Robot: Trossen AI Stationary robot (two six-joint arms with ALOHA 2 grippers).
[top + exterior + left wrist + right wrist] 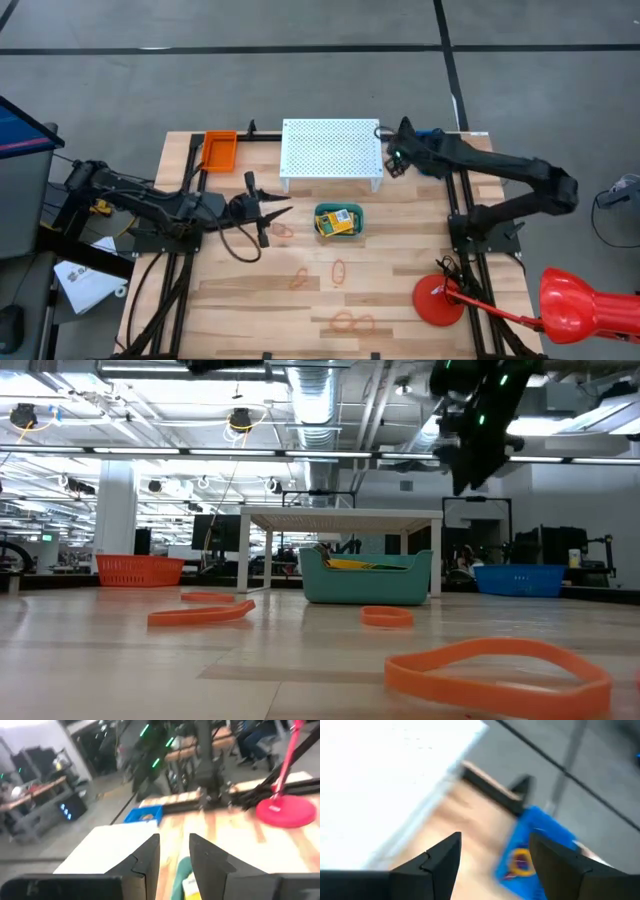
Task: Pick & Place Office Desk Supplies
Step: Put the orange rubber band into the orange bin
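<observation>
A green bin (pixel 322 212) stands at the table's middle, and yellow-and-green crayon boxes (pixel 341 221) lie in it. Orange rubber-band loops lie flat on the wood: one (pixel 283 231) by my left gripper, two (pixel 339 270) mid-table, a linked pair (pixel 351 322) near the front edge. My left gripper (pixel 285 212) hovers left of the green bin, fingers pointing toward it, open with nothing between them (pixel 174 852). My right gripper (pixel 392 165) hangs high by the white stand's right end, open and empty (pixel 495 855), above a blue bin (pixel 530 850) that holds small loops.
The white perforated stand (pixel 331 152) stands at the far middle of the table, and an orange bin (pixel 220 148) sits at the far left. A red round disc (pixel 438 300) on a red lamp arm rests at the near right. Bare wood lies between the loops.
</observation>
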